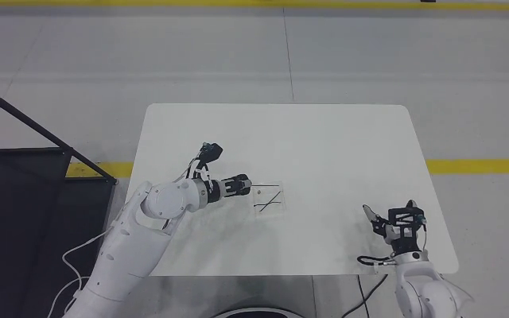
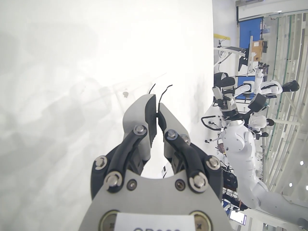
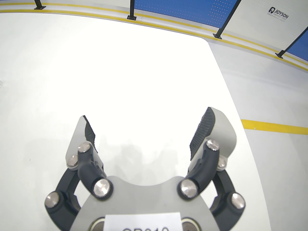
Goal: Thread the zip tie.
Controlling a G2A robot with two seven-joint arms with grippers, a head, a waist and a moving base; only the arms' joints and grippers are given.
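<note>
My left claw [image 2: 157, 102] is pinching shut on a thin, bendy black zip tie [image 1: 268, 200] mid-table [image 1: 334, 151], arm held well above the table. My right claw [image 3: 149, 131] is hovering wide open, holding nothing, near the corner.

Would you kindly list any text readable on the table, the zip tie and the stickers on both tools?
Sticker on the left tool: cut off at the edge, unreadable.
Sticker on the right tool: cut off at the edge, unreadable.
Table, zip tie: no text.
</note>
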